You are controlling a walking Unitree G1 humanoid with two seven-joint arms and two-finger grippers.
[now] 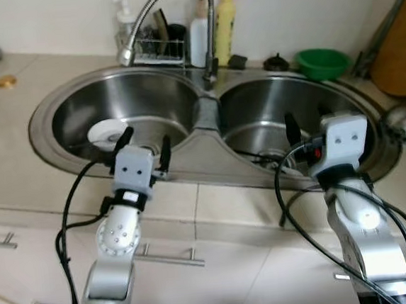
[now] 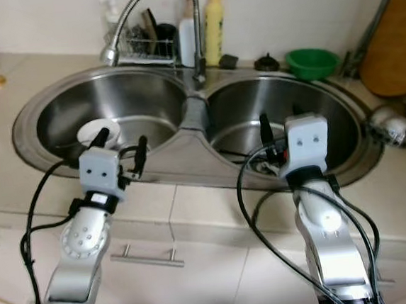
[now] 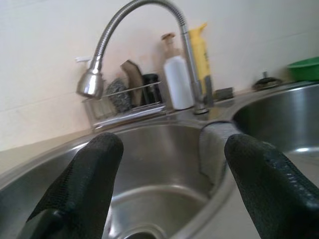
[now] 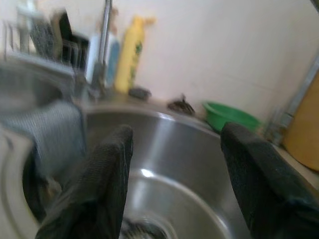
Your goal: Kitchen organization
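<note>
Two bowls in one sink (image 1: 211, 167)

The left bowl (image 1: 149, 103) holds a white dish (image 1: 107, 135); the left gripper (image 1: 144, 146) hangs open over its rim. The right gripper (image 1: 306, 123), open too, hangs over the right bowl (image 1: 256, 105). A green bowl (image 1: 322, 62) sits behind.

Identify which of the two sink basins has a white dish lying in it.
The left basin, under the faucet head, holds the white dish. The right basin has none.

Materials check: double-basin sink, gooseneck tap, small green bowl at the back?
Double-basin sink: looks like brushed stainless steel, grey with soft reflections. Gooseneck tap: metal, probably steel; its ribbed neck suggests a flexible hose. Small green bowl: likely plastic, uniform bright colour, slight gloss.
</note>
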